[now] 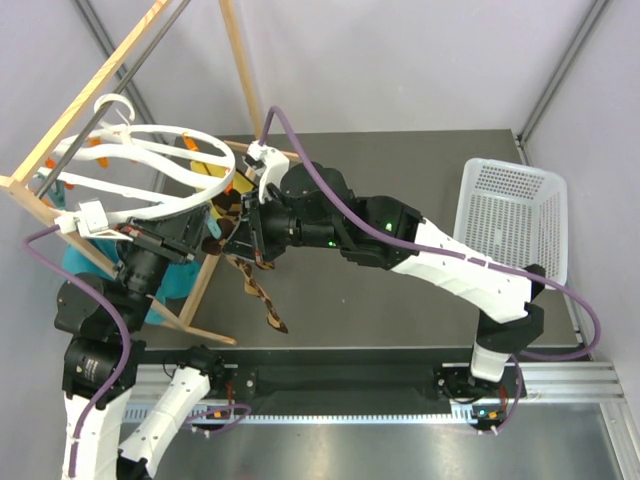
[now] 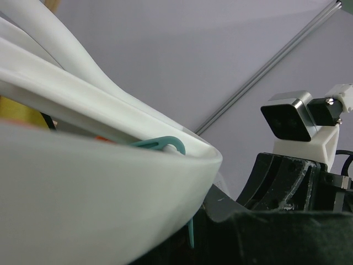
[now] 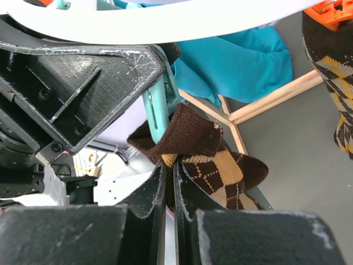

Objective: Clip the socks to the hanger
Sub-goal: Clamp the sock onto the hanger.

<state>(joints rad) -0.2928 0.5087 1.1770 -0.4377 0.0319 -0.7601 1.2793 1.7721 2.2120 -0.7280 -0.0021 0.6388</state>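
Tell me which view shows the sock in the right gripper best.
Right wrist: the sock, brown cuff and argyle pattern, fills the centre, pinched in the right gripper beside a teal clip. Top external shows it only as a small patterned strip under the hanger. Left wrist shows no sock.

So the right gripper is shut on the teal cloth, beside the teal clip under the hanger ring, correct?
No. The right wrist view shows the right gripper shut on a brown argyle sock, not the teal cloth behind it; the teal clip and hanger ring part is right.
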